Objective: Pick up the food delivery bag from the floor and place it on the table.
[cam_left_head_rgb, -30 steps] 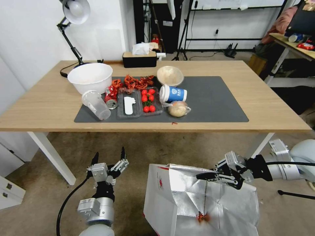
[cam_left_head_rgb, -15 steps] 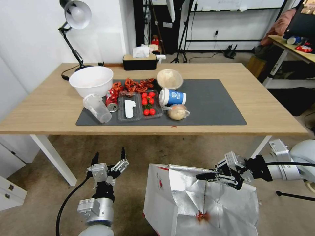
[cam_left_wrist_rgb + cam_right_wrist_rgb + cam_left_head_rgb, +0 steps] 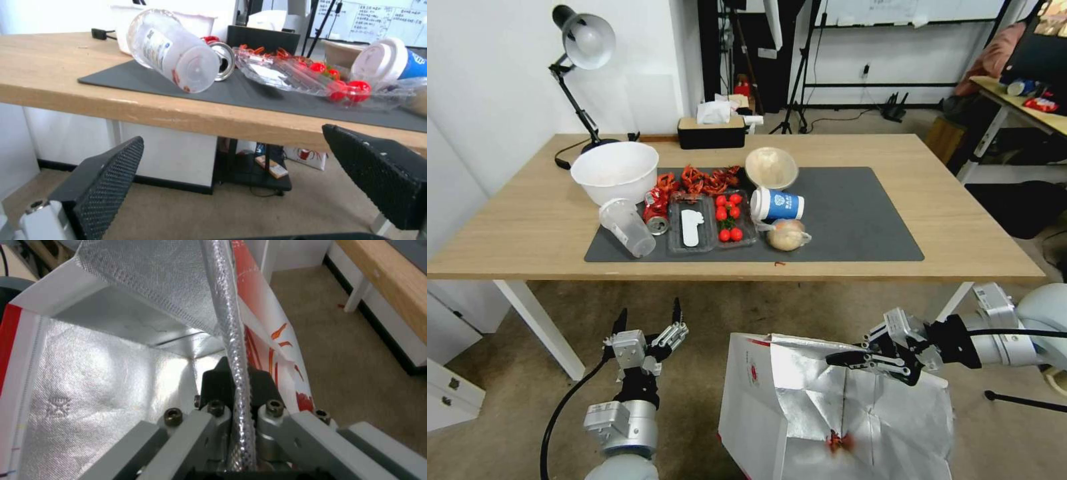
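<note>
Head view: the food delivery bag (image 3: 834, 407) stands below the counter's (image 3: 960, 220) near edge, foil lining exposed. The right end effector (image 3: 854, 360) is pinched on the bag's top rim, towards the right side. The left end effector (image 3: 650, 320) is spread wide and empty, below the near edge towards the left corner.

Left wrist view: its fingers (image 3: 106, 180) stand apart, level with the counter's underside; a tipped plastic cup (image 3: 171, 50) lies near the edge.

Right wrist view: the jaws grip a fold of foil at the bag's rim.

Judgement: a one-sided hold invites tilt or tearing. Lift smoothly, clear the near edge fully, and set down on the bare right half of the mat (image 3: 860, 213).
</note>
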`<state>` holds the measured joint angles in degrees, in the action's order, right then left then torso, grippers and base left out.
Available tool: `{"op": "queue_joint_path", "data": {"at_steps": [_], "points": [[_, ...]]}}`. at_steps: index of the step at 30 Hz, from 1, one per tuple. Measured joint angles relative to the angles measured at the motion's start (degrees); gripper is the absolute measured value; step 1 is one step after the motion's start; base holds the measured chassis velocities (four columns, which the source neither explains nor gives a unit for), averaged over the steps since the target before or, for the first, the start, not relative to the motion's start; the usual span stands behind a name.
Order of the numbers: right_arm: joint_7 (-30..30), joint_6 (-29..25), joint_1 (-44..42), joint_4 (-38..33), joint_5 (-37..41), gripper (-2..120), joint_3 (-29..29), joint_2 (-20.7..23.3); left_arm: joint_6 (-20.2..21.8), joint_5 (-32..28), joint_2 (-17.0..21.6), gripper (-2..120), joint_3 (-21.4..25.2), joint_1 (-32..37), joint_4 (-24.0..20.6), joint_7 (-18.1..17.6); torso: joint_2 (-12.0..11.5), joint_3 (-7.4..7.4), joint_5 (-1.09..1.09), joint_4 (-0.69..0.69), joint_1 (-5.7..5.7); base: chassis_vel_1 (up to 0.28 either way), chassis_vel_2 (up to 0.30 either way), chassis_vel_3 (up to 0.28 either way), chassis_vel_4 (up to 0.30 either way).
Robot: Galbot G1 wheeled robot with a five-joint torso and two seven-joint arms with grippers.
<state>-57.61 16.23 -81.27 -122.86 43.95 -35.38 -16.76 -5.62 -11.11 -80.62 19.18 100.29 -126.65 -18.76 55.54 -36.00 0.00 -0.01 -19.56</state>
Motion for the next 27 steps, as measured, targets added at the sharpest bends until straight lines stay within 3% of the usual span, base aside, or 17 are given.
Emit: {"op": "queue_joint_path", "data": {"at_steps": [27], "points": [[0.1,0.0,-0.2,-0.4,-0.1,0,-0.1,-0.4,-0.2,-0.2,0.0,100,0.0,0.3,-0.3,-0.2,7.4,-4.14,0.00,0.00,-3.21,0.000,0.000,0.000,0.000]]}}
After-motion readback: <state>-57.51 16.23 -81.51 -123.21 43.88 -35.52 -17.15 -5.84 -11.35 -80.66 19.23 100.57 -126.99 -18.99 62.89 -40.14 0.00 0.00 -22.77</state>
